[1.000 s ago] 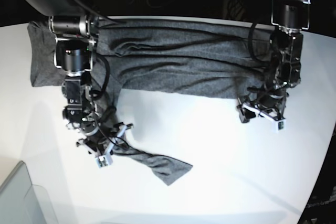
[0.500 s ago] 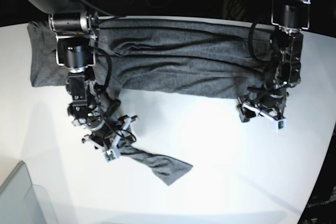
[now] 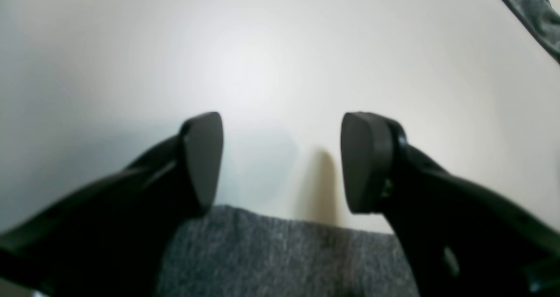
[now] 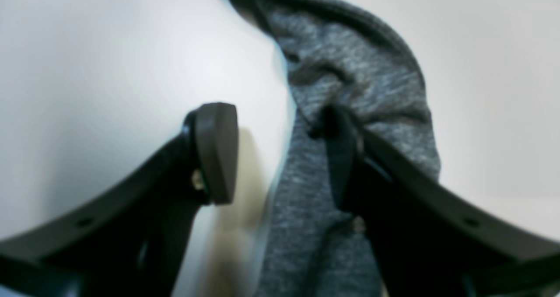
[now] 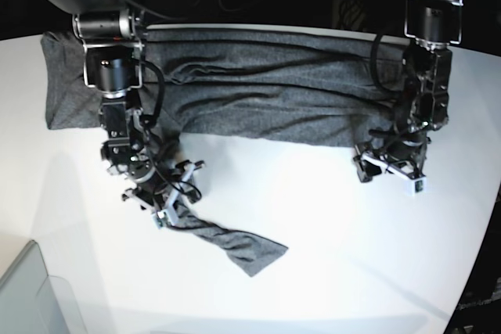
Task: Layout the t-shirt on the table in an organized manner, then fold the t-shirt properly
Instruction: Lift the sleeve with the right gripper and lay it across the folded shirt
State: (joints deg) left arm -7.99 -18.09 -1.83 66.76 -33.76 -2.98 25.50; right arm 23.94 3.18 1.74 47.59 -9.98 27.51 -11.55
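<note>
I see the t-shirt [image 5: 258, 87] bunched along the far tabletop [image 5: 329, 240], one strip trailing near | right end effector [image 4: 280, 152] spread wide — straddling that strip's edge, nothing clamped | left end effector [image 3: 282, 161] agape, empty — over the hem.

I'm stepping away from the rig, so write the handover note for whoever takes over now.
Left gripper: open, empty, low over the table, just off the near edge of the t-shirt.
Right gripper: open, jaws astride the strip of shirt that trails toward the front; one finger touches the cloth, nothing pinched.
Shirt: bunched in a long band across the far side of the table, creased, with that one strip hanging out in front.
Done: shirt is on the table.
Left: spread it flat, then all the folding.
</note>
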